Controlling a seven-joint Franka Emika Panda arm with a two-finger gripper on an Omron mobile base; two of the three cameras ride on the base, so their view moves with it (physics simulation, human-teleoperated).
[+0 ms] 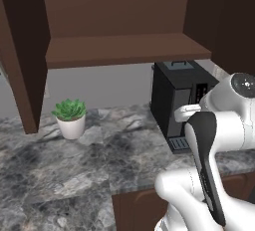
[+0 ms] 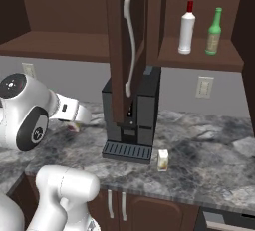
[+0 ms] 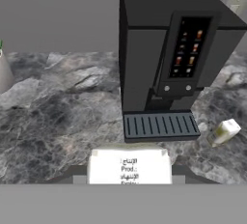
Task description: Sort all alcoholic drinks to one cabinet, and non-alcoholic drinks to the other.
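White carton (image 3: 129, 166) sits between the hand's (image 3: 129, 174) fingers — gripped — above the counter (image 3: 58, 117).

Green bottle (image 2: 214, 31) upright beside a white bottle (image 2: 187, 28) on narrow cabinet shelf (image 2: 199, 58), upper right. Cabinet door (image 2: 121, 46) open, frame centre. Cream carton (image 2: 162, 160) on counter (image 2: 209, 150), right of coffee machine (image 2: 132, 118).

A kitchen: grey marble-patterned countertop (image 2: 209, 150), dark brown wooden wall cabinets (image 1: 124, 46) (open-shelved), black boxy coffee machine (image 3: 169, 59).
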